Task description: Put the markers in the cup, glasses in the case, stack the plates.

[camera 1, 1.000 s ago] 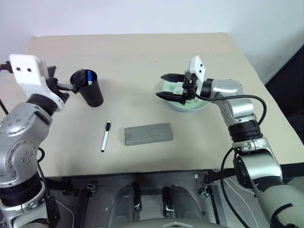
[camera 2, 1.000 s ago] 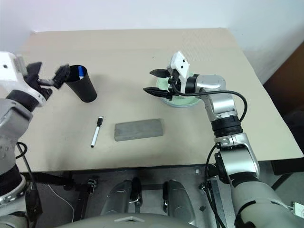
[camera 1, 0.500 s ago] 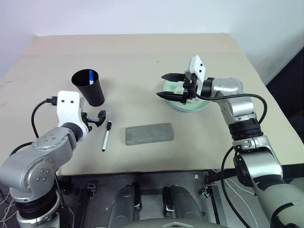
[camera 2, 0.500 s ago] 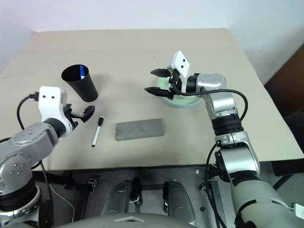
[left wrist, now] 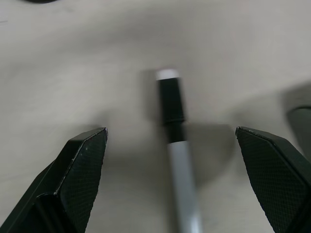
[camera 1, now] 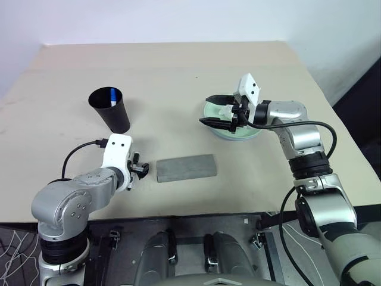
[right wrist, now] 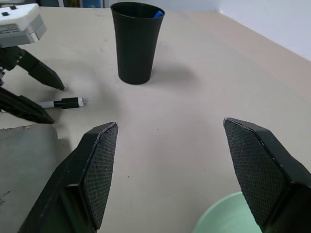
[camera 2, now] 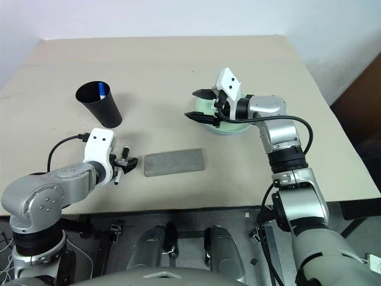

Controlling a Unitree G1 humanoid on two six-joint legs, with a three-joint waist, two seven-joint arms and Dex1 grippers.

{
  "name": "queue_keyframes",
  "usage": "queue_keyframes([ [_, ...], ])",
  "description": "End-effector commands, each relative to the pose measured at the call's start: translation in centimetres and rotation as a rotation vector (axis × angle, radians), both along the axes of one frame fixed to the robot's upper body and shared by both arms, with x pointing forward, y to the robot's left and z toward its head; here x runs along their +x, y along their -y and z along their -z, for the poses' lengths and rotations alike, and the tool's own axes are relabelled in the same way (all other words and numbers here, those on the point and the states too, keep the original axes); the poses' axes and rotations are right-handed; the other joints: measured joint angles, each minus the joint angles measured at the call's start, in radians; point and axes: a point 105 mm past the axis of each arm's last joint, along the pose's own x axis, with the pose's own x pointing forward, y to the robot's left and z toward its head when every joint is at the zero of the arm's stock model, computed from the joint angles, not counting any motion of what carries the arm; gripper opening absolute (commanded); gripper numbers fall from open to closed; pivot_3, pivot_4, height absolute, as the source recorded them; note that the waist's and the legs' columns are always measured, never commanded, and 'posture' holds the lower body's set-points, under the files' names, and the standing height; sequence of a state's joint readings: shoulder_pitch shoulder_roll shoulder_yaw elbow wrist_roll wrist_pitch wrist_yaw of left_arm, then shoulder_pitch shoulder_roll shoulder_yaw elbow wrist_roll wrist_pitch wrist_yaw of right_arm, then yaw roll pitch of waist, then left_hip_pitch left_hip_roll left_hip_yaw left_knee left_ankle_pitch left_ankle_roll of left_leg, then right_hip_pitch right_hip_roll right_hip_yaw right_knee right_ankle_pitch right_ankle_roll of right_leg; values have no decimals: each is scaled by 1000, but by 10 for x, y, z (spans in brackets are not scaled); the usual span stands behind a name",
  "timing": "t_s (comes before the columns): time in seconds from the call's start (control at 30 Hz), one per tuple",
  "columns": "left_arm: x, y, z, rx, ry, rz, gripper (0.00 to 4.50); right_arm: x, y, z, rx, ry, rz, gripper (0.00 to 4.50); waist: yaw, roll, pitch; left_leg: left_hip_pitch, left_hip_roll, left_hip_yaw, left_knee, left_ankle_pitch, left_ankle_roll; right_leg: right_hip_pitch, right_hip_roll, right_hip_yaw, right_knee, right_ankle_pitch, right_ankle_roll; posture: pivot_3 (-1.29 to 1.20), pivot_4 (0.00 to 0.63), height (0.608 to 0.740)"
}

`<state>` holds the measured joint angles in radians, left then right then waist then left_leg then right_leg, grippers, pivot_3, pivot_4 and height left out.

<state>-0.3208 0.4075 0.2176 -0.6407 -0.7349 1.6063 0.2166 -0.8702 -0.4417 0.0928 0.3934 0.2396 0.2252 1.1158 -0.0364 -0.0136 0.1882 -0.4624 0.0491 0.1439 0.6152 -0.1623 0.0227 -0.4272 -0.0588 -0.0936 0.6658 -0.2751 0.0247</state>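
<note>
We see the left gripper [left wrist: 170, 141] lowered to the table [camera 1: 178, 65] near its front left part, fingers [left wrist: 80, 165] spread wide on either side of the black-capped marker [left wrist: 171, 104], which lies flat on the surface between them; we cannot tell whether either finger touches it. The black cup [camera 1: 110, 109] stands upright farther back on the left side of the table, well in from the left edge, with the blue-capped marker [camera 1: 113, 93] resting inside against its rim. The grey case [camera 1: 186, 167] lies closed near the middle of the front edge, just beside the left gripper. Toward the right side of the table the plates [camera 1: 241, 132] sit stacked, the pale mint green one on top with a light blue rim showing beneath it. The right gripper [camera 1: 217, 110] hangs just above the left side of that stack, pointing across toward the cup, its fingers [right wrist: 99, 170] held well apart and empty. In the right wrist view the cup, the marker and the left gripper's fingers all lie ahead of it, with the mint plate's edge low between its own fingers.
</note>
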Motion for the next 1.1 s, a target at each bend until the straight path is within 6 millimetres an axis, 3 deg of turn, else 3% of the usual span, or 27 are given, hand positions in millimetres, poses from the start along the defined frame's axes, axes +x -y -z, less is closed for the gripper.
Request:
queue_keyframes([
  [0.03, -5, 1, 10, 4, -85, 57, 4422, -2, 1, -16, 3, 63, -1, 3688, -1, 0, 0, 0, 0, 0, 0, 0, 0, 0, 0, 0, 0, 0, 0, 0, 150, 715],
  [0.17, -7, -12, 21, 76, -171, 23, 4422, -1, 2, -16, 3, 66, 3, 3688, -7, 1, 0, 1, 0, -1, 0, 0, 0, 1, 0, 0, 0, -1, -2, 0, 150, 715],
  [0.33, 2, -31, 18, 108, -209, -81, 4422, 0, 1, -17, 6, 71, 2, 3688, -7, 1, -1, 2, 0, -1, 0, 0, 0, 1, -1, 0, 0, -1, -3, 0, 150, 715],
  [0.43, 4, -41, 11, 212, -195, -117, 3453, 1, 1, -18, 8, 75, 6, 3688, -10, 1, -1, 3, 0, -1, 0, 0, 0, 2, -1, 0, 0, 1, -5, 0, 150, 715],
  [0.6, 0, -33, 19, 185, -239, -107, 1841, 1, 0, -17, 9, 78, 4, 3688, -11, 1, -1, 6, 0, -2, 0, 0, -1, 2, 0, 0, 0, 2, -6, 0, 150, 715],
  [0.77, 3, -37, 17, 197, -251, -157, 201, 1, 1, -17, 8, 82, 8, 3688, -11, 1, -1, 6, 0, -2, 0, 1, -1, 2, 0, 0, 0, 2, -6, 0, 150, 715],
  [0.8, 4, -40, 15, 213, -249, -168, 17, 1, 2, -18, 8, 83, 10, 3688, -11, 1, -1, 6, 0, -2, 0, 1, -2, 2, 0, 0, 0, 2, -6, 0, 150, 715],
  [1.03, 18, -42, -5, 243, -189, -210, 17, 2, 4, -18, 7, 87, 17, 3688, -8, 1, 0, 7, 0, -2, -1, 1, -2, 1, 0, 0, 0, 2, -7, 0, 150, 715],
  [1.1, 25, -44, -22, 306, -106, -235, 17, 2, 3, -18, 7, 86, 16, 3688, -7, 1, 0, 6, 0, -2, 0, 1, -2, 1, 0, 0, 0, 2, -7, 0, 150, 715],
])
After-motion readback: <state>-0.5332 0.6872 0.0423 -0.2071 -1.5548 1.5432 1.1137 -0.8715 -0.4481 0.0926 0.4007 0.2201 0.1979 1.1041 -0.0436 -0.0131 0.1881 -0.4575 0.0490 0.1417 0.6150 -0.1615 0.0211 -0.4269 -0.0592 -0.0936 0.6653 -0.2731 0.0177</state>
